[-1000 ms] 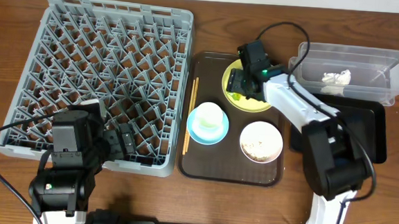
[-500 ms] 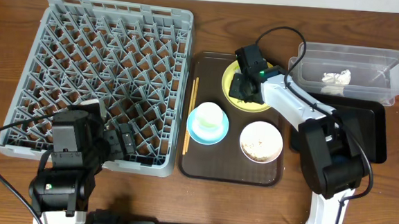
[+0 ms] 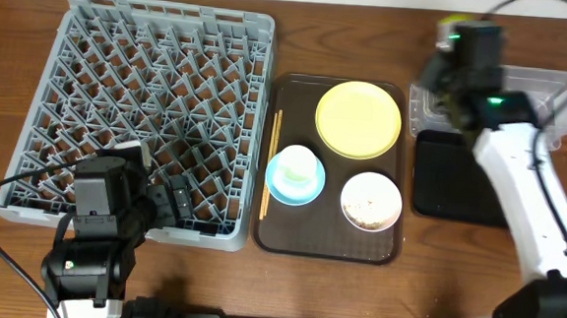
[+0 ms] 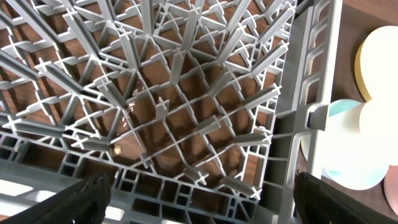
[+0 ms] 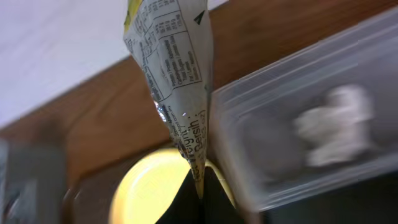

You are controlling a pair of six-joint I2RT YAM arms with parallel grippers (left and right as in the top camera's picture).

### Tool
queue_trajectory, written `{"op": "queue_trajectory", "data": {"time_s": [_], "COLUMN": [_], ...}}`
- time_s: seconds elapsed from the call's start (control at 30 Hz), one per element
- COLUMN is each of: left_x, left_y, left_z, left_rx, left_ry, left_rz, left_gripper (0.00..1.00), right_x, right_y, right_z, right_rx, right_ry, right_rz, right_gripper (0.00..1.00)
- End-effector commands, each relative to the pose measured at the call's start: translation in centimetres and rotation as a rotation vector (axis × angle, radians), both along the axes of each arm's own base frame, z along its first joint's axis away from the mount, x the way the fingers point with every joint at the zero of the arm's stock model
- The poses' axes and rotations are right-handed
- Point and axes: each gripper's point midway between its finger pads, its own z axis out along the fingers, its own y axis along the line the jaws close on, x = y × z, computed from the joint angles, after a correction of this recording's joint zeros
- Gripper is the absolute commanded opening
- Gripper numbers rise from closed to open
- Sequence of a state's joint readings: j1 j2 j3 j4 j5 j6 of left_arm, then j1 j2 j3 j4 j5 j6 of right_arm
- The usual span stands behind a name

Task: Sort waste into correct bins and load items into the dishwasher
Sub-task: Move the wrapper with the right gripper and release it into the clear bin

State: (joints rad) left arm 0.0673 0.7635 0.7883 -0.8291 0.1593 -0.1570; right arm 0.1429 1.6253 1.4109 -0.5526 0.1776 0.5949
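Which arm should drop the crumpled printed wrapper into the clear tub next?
Right. The right gripper pinches the crumpled yellow-green printed wrapper and hovers at a corner of the clear rectangular plastic tub; the left gripper sits open over the large grey plastic dish rack, far away.

Overhead we look straight down on the whole surface (image 3: 285, 287); our close wrist views share its dish rack (image 3: 149, 101) (image 4: 186, 112), left, and yellow plate (image 3: 358, 118) (image 5: 149, 186), right.

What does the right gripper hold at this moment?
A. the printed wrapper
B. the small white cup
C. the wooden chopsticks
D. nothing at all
A: in the right wrist view the right gripper pinches the lower tip of the printed wrapper, near the clear tub.
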Motion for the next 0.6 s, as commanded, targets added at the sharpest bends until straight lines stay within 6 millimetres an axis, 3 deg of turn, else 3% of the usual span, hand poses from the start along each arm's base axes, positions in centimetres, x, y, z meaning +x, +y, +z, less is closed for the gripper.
{"op": "queue_trajectory", "data": {"time_s": [0.0, 0.1, 0.23, 0.37, 0.5, 0.57], "left_x": [0.2, 0.2, 0.2, 0.2, 0.2, 0.2], "left_y": [-0.3, -0.3, -0.3, -0.3, -0.3, -0.3], "left_z": [0.9, 0.9, 0.9, 0.9, 0.9, 0.9], "left_rx": [-0.011, -0.011, -0.011, -0.011, -0.011, -0.011], "left_ry": [-0.021, -0.021, -0.021, -0.021, -0.022, -0.022], "left_rz": [-0.007, -0.007, -0.007, -0.007, -0.007, -0.007], "left_gripper": [0.94, 0.94, 0.94, 0.94, 0.95, 0.94], "right_x": [-0.2, -0.5, -0.3, -0.3, -0.1, 0.1], "right_y": [-5.3, -8.2, -9.8, -10.2, -9.7, -9.1], "right_z": [-2.1, -3.6, -5.8, -7.1, -6.9, -6.4], "right_rx": [-0.029, 0.002, 0.060, 0.090, 0.086, 0.089], "right_ry": [0.058, 0.100, 0.145, 0.175, 0.174, 0.161], "right_rz": [-0.160, -0.252, -0.267, -0.266, -0.212, -0.159], "right_gripper": [0.01, 0.01, 0.05, 0.39, 0.73, 0.82]}}
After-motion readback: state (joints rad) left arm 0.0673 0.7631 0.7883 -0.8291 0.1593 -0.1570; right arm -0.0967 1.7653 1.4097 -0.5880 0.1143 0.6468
